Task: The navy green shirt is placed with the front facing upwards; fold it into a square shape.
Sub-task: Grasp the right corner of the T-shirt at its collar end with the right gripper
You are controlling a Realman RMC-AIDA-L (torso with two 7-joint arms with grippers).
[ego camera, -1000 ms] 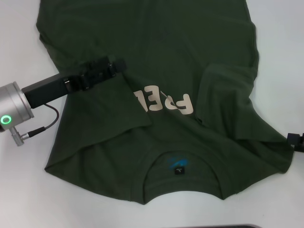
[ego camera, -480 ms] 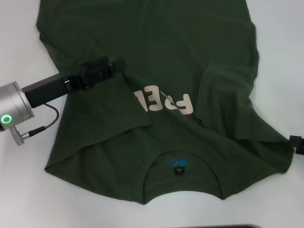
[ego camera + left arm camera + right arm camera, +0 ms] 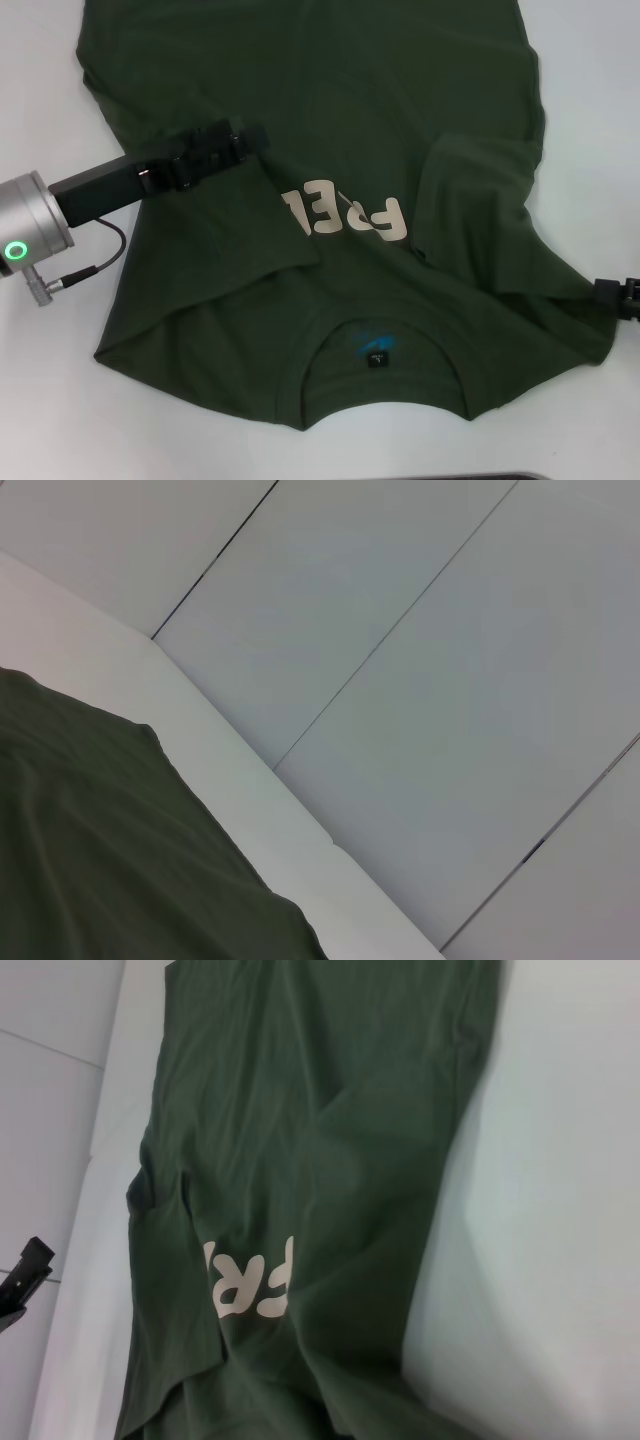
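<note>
A: Where is the navy green shirt (image 3: 330, 120)?

B: Spread on the white table (image 3: 60, 400), neck opening nearest the robot, with the small black neck label (image 3: 376, 358) showing inside it; both sleeves are folded in over the chest, so the cream letters (image 3: 345, 212) are partly covered and only 3 or 4 can be read; the shirt's far hem is cut off at the head view's upper edge.

A: And the left gripper (image 3: 240, 142)?

B: It hangs well above the shirt beside the folded left sleeve, its black tip over the fold; its fingers merge with the dark cloth, so I cannot tell whether it is open or closed.

A: The right gripper (image 3: 618, 296)?

B: Only a black corner shows at the right edge of the head view, at the folded right shoulder; most of it is out of frame, and its grip cannot be made out; it perhaps touches the cloth.

A: Do the wrist views help?

B: Little; the left one shows a shirt edge and wall panels (image 3: 400, 630); the right shows shirt and lettering, no own fingers.
</note>
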